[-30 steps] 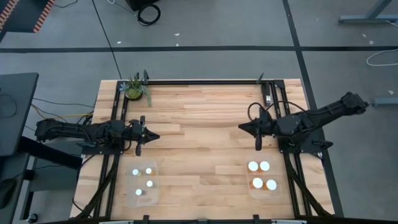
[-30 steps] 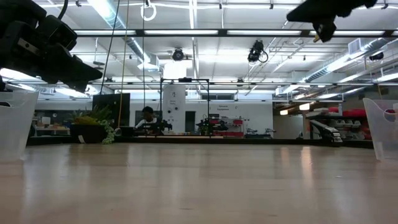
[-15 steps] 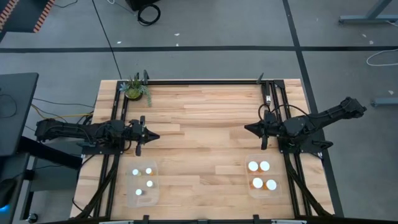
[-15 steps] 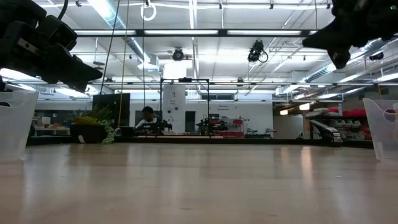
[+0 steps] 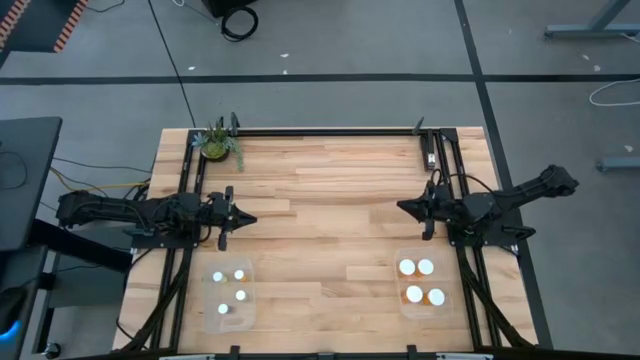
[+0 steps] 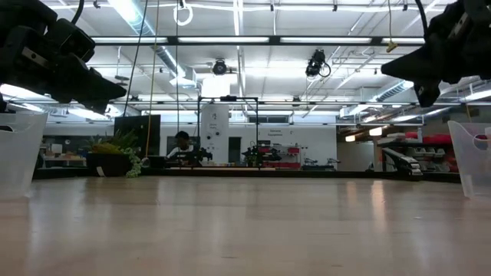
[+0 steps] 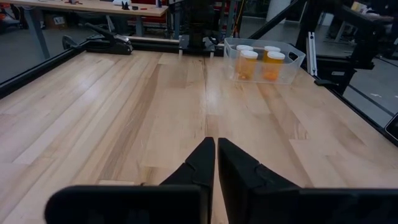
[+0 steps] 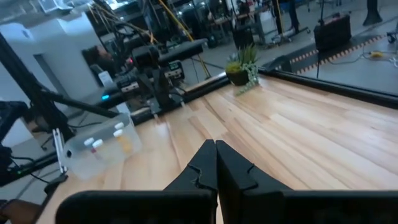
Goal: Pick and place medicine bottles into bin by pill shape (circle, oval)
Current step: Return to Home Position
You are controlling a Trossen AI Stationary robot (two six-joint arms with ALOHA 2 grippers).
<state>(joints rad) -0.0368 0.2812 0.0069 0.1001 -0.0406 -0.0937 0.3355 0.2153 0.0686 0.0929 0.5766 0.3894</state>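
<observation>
1. The wooden table [image 5: 330, 200] takes up the middle of the floor, with dark rails running down its left and right sides.
2. The left arm [image 5: 130, 212] lies stretched across the table's left side, above the boards. Its left gripper [image 5: 248, 219] points in toward the centre. In its wrist view the fingers [image 7: 202, 163] are pressed together with nothing between them.
3. The right arm [image 5: 510, 195] reaches in from the right side. The right gripper [image 5: 402, 207] faces the left one, well apart from it across bare wood. Its fingers [image 8: 204, 163] are likewise closed tight and empty.
4. The left transparent bin [image 5: 247, 300] sits toward the front-left corner and the right transparent bin [image 5: 400, 285] toward the front-right. Neither gripper touches a bin.
5. A small green potted plant [image 5: 218, 143] stands at the far-left corner.
6. The four larger orange bottles [image 5: 426, 266] stand upright in the right bin, white caps up, in two close pairs.
7. The four small white-capped bottles [image 5: 240, 295] stand in the left bin, spaced loosely apart.
</observation>
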